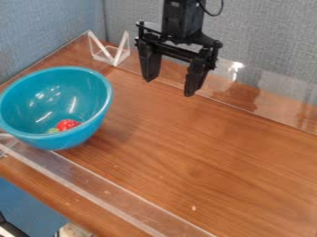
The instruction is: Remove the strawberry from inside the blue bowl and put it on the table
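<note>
Black two-fingered claw spread wide and empty above brown polished wood-grain table, well apart from large glossy teal-blue plastic bowl with small red toy strawberry inside, not yet removed.

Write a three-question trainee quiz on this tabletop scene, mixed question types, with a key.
1. True or false: the strawberry already lies on the table.
2. The gripper is: A) shut on the strawberry, B) open and empty above the table, C) inside the blue bowl.
3. Fill in: seen from the camera, the bowl sits to the ____ of the gripper.

Key: 1 false, it is inside the bowl. 2 B. 3 left.
</note>
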Robot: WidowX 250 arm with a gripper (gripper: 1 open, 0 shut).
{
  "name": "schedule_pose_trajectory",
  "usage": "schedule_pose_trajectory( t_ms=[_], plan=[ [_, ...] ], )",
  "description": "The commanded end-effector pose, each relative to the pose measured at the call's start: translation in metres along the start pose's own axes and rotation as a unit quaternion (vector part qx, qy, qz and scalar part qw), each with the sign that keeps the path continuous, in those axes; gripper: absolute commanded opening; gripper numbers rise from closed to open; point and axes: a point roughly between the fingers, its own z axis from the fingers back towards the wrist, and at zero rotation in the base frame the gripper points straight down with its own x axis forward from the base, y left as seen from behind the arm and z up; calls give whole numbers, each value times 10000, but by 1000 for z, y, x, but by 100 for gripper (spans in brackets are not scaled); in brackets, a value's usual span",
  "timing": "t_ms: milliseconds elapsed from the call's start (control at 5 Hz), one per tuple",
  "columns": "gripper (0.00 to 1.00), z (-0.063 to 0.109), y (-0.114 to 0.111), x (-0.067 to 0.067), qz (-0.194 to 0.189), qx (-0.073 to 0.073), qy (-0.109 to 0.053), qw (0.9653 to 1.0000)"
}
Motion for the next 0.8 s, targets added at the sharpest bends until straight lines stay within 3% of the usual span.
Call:
schedule_pose_trajectory(
  t_ms=[0,200,600],
  plan=[
    [100,-1,10,-5,449,6,-28,9990],
    [100,-2,40,-5,759,50,-10,9971],
    [100,-8,116,-21,1420,103,-39,9898]
  ],
)
